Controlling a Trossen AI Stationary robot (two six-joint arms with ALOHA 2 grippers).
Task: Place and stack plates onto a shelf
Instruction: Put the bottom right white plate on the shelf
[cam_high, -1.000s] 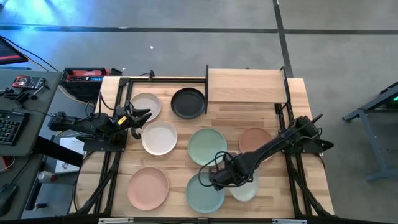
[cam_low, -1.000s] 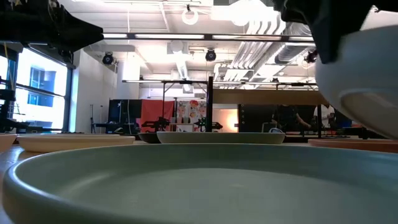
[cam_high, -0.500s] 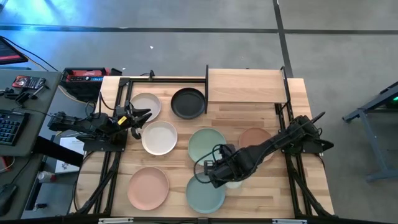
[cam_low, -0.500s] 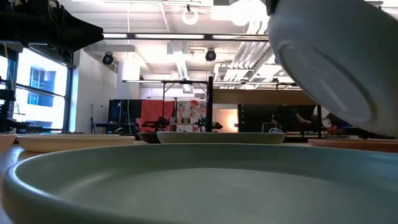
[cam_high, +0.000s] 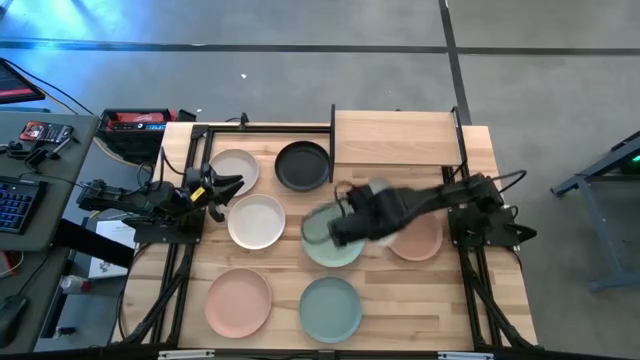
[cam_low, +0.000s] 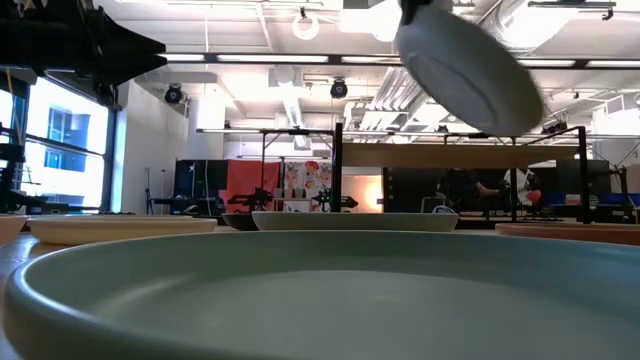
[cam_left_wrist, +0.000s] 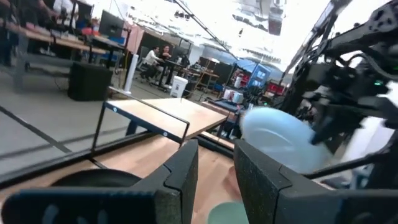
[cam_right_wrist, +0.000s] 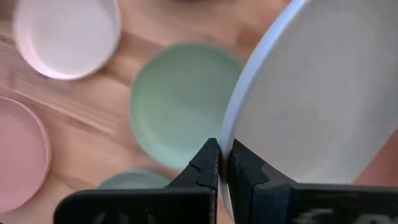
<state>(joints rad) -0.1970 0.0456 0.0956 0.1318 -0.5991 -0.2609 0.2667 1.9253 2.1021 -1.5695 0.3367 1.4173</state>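
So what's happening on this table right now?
The right claw is shut on the rim of a pale plate, carrying it tilted in the air above the green plate at mid-table. The shelf at the back is bare. The left claw waits at the left edge beside the cream plates.

Both arms are black, built of chunky jointed segments with thin black cables looping loosely along them. The left arm (cam_high: 150, 197) carries small yellow markings near its wrist, and the right arm (cam_high: 455, 200) ends in a blocky dark housing. Each gripper's fingers (cam_right_wrist: 214, 165) are matte black, angular and wedge-shaped, with flat inner faces.
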